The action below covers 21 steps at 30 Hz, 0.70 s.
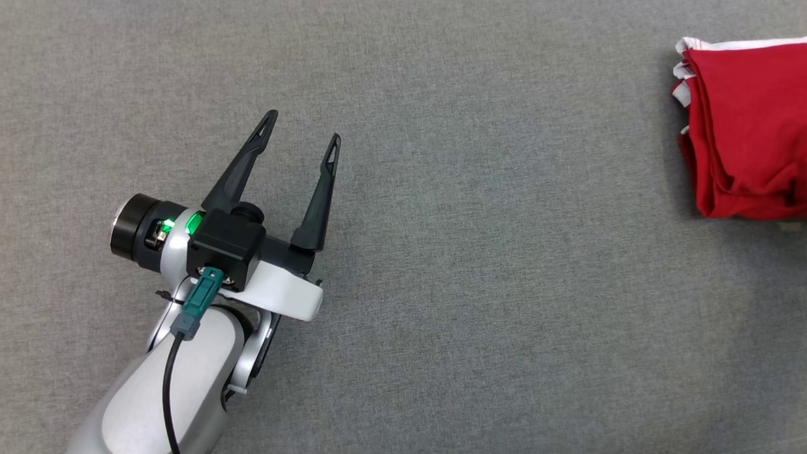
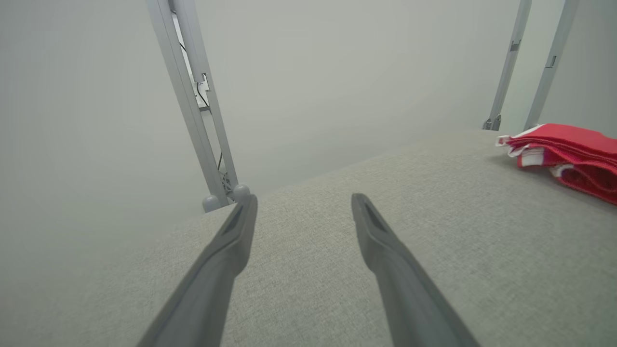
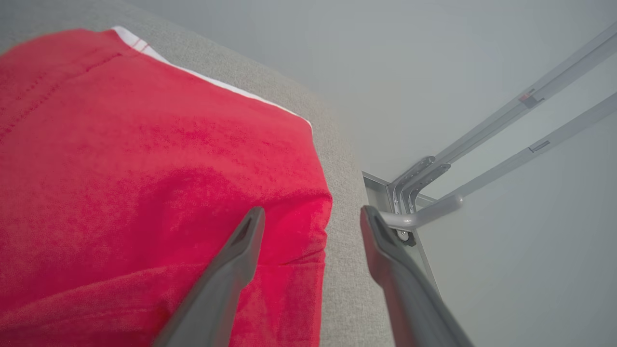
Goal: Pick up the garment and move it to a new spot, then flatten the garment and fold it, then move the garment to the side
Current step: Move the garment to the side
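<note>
The garment [image 1: 747,132] is red with white trim and lies folded in several layers at the right edge of the grey fabric table [image 1: 479,284]. My left gripper [image 1: 304,131] hovers open over the table's left half, far from the cloth, with nothing between its fingers. In the left wrist view the folded garment [image 2: 569,156] sits at the far right, beyond the open left gripper [image 2: 303,201]. In the right wrist view my right gripper [image 3: 312,214] stands open just above the garment's [image 3: 144,183] corner, one finger over the red cloth, the other over the table's edge strip.
Grey metal frame struts [image 2: 195,96] rise beyond the table's far edge, and more struts [image 3: 482,164] stand off the table corner by the garment. A pale wall backs both wrist views.
</note>
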Available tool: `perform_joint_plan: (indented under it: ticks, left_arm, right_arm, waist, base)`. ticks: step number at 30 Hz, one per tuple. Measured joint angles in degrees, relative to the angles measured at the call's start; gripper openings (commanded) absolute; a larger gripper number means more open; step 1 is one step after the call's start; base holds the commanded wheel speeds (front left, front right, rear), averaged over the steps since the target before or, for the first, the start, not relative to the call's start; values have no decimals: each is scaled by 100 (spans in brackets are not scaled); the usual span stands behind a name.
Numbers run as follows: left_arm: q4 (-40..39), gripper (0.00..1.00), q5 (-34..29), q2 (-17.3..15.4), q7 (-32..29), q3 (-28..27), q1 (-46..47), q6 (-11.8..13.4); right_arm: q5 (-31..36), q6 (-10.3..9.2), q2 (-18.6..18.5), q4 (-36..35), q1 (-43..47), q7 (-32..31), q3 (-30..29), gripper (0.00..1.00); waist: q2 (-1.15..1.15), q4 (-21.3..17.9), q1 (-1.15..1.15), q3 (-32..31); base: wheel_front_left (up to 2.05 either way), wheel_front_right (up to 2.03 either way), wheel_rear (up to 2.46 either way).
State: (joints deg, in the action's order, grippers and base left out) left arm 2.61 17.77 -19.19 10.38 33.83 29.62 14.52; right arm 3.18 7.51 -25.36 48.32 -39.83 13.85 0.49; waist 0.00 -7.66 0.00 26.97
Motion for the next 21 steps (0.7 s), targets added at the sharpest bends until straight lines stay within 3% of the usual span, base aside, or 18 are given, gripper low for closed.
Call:
perform_joint_plan:
  ticks: [6,11,16,21]
  left_arm:
    - [132,100,109,-25,81,-41,-187,46]
    - [170,100,215,-38,148,-149,-369,157]
    - [181,100,370,-57,255,-328,-587,249]
    - [182,100,555,-101,359,-576,-837,331]
  right_arm:
    - [-44,-1,539,-872,484,93,-600,100]
    - [-328,-1,1176,-2357,1296,108,-873,100]
    - [-637,-1,1838,-3680,2160,108,-822,100]
    - [-749,-1,2146,-4596,2719,8,-487,100]
  waist:
    - [0,-31,0,-269]
    - [0,-12,0,-581]
    - [0,93,0,-902]
    - [0,260,0,-1206]
  base:
    - [0,0,0]
    - [0,0,0]
    - [0,0,0]
    - [0,0,0]
